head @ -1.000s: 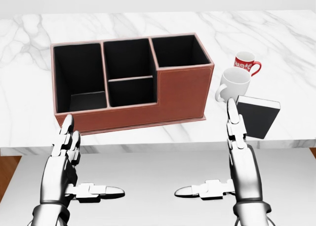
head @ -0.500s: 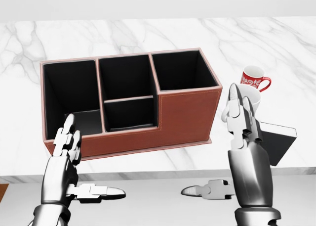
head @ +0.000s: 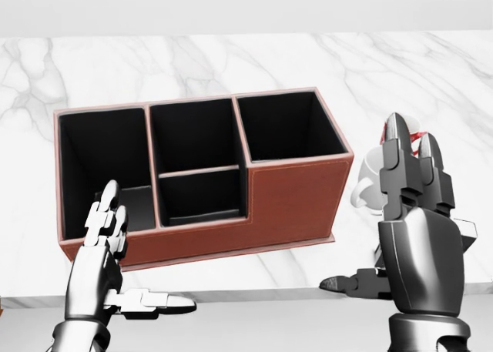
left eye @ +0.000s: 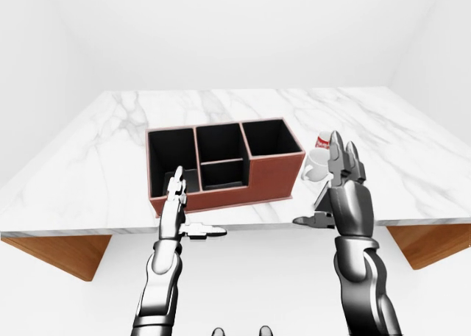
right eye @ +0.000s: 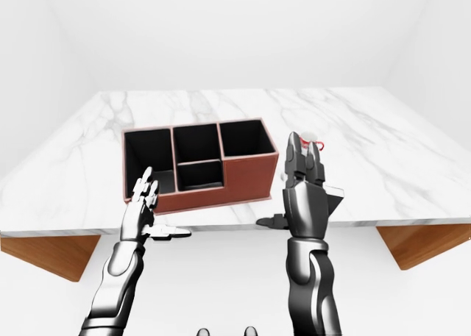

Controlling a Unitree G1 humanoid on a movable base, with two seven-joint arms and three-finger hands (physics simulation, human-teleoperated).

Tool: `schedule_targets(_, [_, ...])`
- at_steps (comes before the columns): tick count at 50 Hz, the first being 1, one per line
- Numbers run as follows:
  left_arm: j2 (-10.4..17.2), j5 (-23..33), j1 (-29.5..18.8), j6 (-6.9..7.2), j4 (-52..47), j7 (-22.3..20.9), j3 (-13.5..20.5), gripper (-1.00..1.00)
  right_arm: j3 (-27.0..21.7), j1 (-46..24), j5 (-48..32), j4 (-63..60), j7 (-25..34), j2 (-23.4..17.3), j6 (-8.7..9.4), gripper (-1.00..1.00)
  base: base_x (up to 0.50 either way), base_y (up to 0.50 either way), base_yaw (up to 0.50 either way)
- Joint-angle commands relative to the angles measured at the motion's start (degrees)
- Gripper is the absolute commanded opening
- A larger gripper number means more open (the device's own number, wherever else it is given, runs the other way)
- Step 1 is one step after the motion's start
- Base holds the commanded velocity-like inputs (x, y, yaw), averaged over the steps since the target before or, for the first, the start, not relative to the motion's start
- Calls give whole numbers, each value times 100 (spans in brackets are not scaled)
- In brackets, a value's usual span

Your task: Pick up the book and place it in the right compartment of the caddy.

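A white marble desk [left eye: 412,167] is carrying a brown caddy [head: 296,194] with black compartments, all showing empty. The right hand [head: 416,236] is rising beside the caddy's right end with its fingers [head: 397,163] pointing up and holding nothing, covering most of the book [right eye: 335,196] and a white mug [left eye: 315,165]. The left hand [head: 104,271] is hovering at the caddy's lower left corner, fingers open.

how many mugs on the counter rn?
2, both right of the caddy: white mug beside its right end, red mug just beyond. The right hand partly covers them; more could be hidden.
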Motion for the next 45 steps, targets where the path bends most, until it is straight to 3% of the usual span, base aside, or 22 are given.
schedule_targets(1, [4, 7, -34, 0, 57, -2, 6, 100, -322, -332, -756, 653, 167, -128, 0, 100, 50, 0, 0])
schedule_targets(6, [4, -4, -29, 0, 49, -17, 5, 100, -461, -563, -864, 1419, -48, -234, 0, 100, 19, 0, 0])
schedule_targets(30, [-3, 12, -18, 0, 4, -11, -7, 100, -603, -403, -1103, 1057, 503, -319, 0, 100, 0, 0, 0])
schedule_targets(45, [-1, 13, -9, 0, -3, -16, -7, 100, -868, -497, -1022, 1681, 201, -513, 0, 100, 0, 0, 0])
